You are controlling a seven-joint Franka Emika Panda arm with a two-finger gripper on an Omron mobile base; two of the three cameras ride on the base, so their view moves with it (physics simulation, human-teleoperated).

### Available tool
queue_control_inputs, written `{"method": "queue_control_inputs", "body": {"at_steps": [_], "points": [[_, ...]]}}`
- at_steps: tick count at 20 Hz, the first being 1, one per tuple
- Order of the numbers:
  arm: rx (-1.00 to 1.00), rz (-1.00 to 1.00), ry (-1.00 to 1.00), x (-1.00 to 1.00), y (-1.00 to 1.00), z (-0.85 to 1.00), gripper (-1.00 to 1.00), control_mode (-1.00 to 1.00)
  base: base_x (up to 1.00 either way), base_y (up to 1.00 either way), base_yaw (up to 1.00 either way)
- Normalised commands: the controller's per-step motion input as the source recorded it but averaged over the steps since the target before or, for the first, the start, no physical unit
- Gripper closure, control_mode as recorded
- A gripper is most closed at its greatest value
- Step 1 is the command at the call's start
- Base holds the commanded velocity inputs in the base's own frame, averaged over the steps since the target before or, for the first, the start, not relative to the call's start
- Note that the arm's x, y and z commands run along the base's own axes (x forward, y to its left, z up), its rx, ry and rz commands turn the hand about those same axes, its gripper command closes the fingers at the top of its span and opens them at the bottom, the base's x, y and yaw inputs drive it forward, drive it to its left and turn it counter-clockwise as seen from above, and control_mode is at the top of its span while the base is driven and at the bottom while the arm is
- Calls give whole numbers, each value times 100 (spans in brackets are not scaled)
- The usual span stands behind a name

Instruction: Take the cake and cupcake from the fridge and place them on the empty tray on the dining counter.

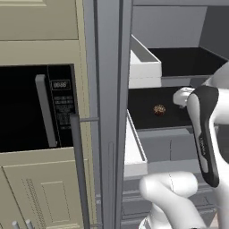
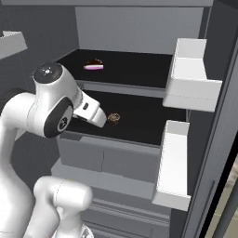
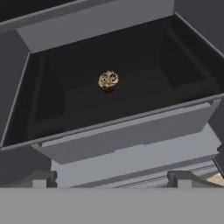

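The fridge (image 1: 112, 89) stands open, with a black microwave (image 1: 31, 109) set in beige cabinetry to its left in the left base view. The arm rises from below, bends at a raised elbow and reaches forward and slightly down toward the lower black shelf (image 2: 139, 123), its white hand level with that shelf's front edge. In the hand view the gripper (image 3: 112, 178) shows as two dark fingertips (image 3: 41, 178) standing wide apart at the bottom, released, with nothing between them.

The cupcake (image 3: 108, 81) sits ahead of the gripper, near the middle of the lower shelf, upright and alone, well apart from the fingertips. In the right base view it lies just beyond the hand's front end (image 2: 114, 117); in the left base view it is just left of the hand (image 1: 159, 109).

The cake (image 2: 94, 65) rests on the upper shelf, above the gripper and further back, toward that shelf's left side. White door bins (image 2: 190, 83) hang on the open door to the right of the gripper, one above another.
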Motion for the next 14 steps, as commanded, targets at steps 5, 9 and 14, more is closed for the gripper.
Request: {"method": "queue_control_inputs", "body": {"at_steps": [5,9,14], "points": [[-5,3,0,46,0,-38,-100,-100,0,0,0],[-8,2,2,50,0,-40,-100,-100,0,0,0],[-2,3,0,31,0,-30,-100,-100,0,0,0]]}}
